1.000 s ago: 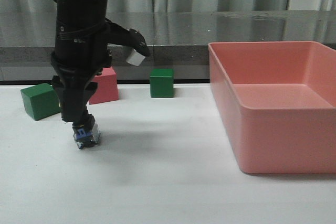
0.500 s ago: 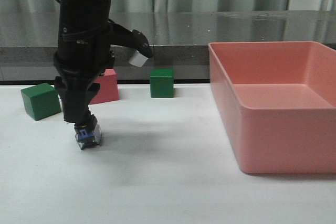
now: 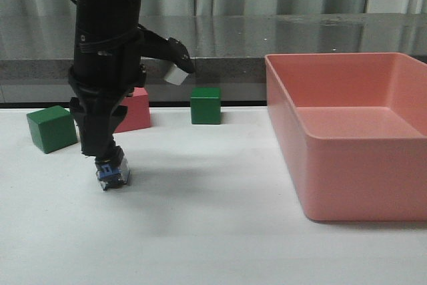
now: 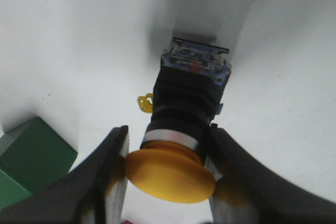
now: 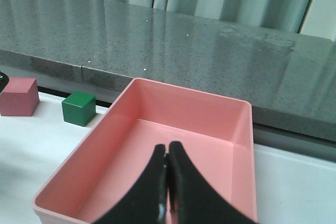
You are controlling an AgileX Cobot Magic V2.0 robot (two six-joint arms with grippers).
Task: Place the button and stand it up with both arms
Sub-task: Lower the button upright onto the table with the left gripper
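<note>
The button [image 3: 112, 174] stood cap-up with its blue base on or just above the white worktop [image 3: 213, 231], yellow cap pinched in the left end effector [image 4: 169, 174]. Placement looked nearly done (release remained). The right end effector [image 5: 168, 182], pressed together and empty, hung left of the pink bin [image 5: 239, 129].

Colours around the pink bin [image 3: 347, 165]

Left of the bin, the button [image 4: 184, 129] shows a yellow cap, silver ring, black body and blue-clear base, between the black fingers [image 4: 113, 177] of the left gripper [image 4: 169, 182]; behind it are a pink cube [image 3: 135, 111] and two green cubes [image 3: 205, 105] [image 3: 51, 128], all on the white table [image 3: 200, 231]; the counter [image 5: 157, 35] behind is speckled grey
</note>
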